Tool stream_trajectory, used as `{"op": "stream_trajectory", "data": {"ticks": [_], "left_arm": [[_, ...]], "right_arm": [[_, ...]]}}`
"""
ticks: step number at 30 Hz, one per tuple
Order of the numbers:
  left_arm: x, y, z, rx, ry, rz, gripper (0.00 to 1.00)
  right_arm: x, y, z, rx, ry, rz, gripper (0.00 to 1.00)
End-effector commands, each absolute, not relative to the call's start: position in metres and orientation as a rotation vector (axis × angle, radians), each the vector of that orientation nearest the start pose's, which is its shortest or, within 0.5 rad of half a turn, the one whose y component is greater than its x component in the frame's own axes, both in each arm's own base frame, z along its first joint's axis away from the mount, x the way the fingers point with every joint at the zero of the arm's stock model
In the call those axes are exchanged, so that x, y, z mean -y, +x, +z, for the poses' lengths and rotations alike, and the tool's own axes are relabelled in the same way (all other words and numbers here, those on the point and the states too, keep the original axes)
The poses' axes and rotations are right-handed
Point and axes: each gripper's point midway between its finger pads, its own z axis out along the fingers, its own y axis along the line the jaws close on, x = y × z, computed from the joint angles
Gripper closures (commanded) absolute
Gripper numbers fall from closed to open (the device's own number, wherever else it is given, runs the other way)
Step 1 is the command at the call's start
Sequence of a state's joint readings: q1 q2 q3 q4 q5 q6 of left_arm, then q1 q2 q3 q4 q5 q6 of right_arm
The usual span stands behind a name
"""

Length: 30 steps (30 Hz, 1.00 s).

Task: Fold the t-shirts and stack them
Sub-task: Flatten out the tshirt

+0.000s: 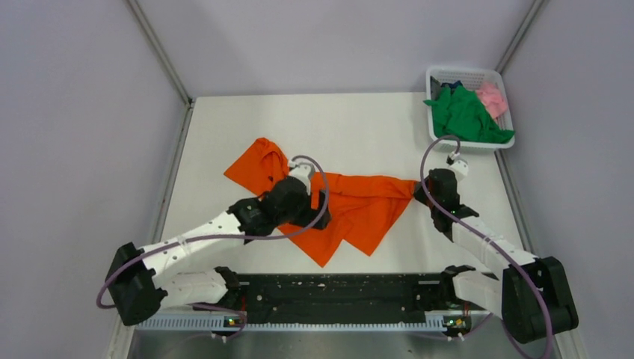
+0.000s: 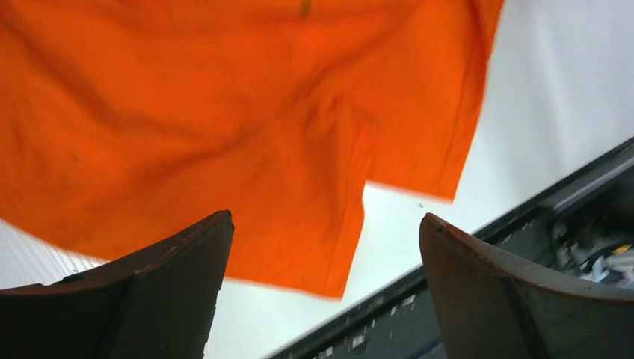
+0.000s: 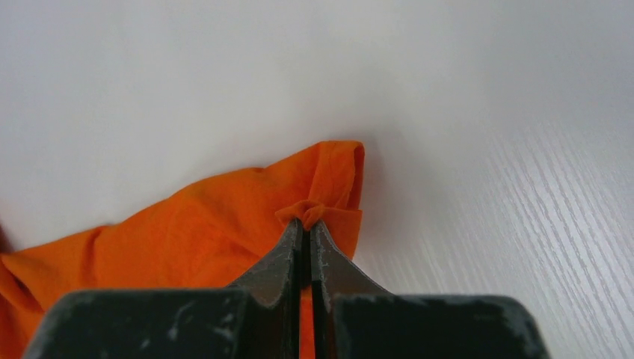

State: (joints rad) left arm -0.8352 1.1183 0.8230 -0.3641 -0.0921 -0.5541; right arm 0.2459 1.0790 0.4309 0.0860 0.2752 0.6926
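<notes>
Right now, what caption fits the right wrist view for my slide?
Right end effector pinches a bunched corner of the orange t-shirt on the white table.

At least four t-shirts: one orange t-shirt, one green t-shirt, one pink t-shirt, at least one dark t-shirt. One basket.

orange t-shirt spread, green t-shirt in basket

Even bright light, soft shadows
</notes>
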Motion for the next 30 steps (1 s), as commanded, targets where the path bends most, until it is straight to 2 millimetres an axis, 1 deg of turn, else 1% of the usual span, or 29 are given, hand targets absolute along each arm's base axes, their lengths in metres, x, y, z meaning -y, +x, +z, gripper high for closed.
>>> {"op": "stream_trajectory", "data": {"ticks": [1, 3, 5, 7, 10, 13, 17, 18, 20, 21, 22, 24, 27, 28, 30], "left_arm": [[0.234, 0.161, 0.097, -2.529, 0.197, -0.446, 0.01], [0.246, 0.144, 0.083, -2.576, 0.186, -0.452, 0.02], [0.254, 0.134, 0.069, -2.618, 0.162, -0.407, 0.03], [0.261, 0.128, 0.057, -2.665, 0.134, -0.348, 0.05], [0.271, 0.117, 0.042, -2.729, 0.15, -0.267, 0.1], [0.27, 0.115, 0.026, -2.774, 0.143, -0.16, 0.15], [0.273, 0.111, 0.013, -2.812, 0.151, -0.123, 0.35], [0.269, 0.11, 0.01, -2.819, 0.14, -0.101, 0.4], [0.257, 0.11, 0.005, -2.82, 0.096, -0.026, 0.52], [0.249, 0.11, 0.004, -2.816, 0.07, 0.012, 0.6], [0.243, 0.11, 0.003, -2.807, 0.049, 0.042, 0.72], [0.233, 0.115, 0.003, -2.769, -0.005, 0.092, 0.99], [0.23, 0.132, 0.012, -2.681, -0.045, 0.101, 1.0], [0.228, 0.139, 0.019, -2.649, -0.059, 0.105, 1.0], [0.222, 0.156, 0.044, -2.548, -0.096, 0.132, 1.0]], "right_arm": [[-0.056, 0.309, 0.077, -2.049, 0.643, 0.268, 1.0], [-0.058, 0.308, 0.076, -2.054, 0.642, 0.284, 1.0], [-0.059, 0.307, 0.075, -2.058, 0.639, 0.29, 1.0], [-0.057, 0.305, 0.075, -2.059, 0.641, 0.281, 1.0], [-0.054, 0.303, 0.077, -2.056, 0.634, 0.262, 1.0], [-0.053, 0.301, 0.079, -2.052, 0.629, 0.26, 1.0], [-0.05, 0.299, 0.079, -2.052, 0.63, 0.245, 1.0], [-0.049, 0.298, 0.079, -2.05, 0.63, 0.24, 1.0], [-0.049, 0.298, 0.081, -2.046, 0.628, 0.237, 1.0], [-0.049, 0.298, 0.082, -2.041, 0.627, 0.24, 1.0], [-0.049, 0.298, 0.082, -2.039, 0.628, 0.24, 1.0], [-0.049, 0.298, 0.083, -2.038, 0.625, 0.246, 1.0], [-0.053, 0.298, 0.084, -2.042, 0.615, 0.265, 1.0], [-0.053, 0.298, 0.085, -2.046, 0.609, 0.267, 1.0], [-0.056, 0.3, 0.091, -2.041, 0.582, 0.282, 1.0]]}}
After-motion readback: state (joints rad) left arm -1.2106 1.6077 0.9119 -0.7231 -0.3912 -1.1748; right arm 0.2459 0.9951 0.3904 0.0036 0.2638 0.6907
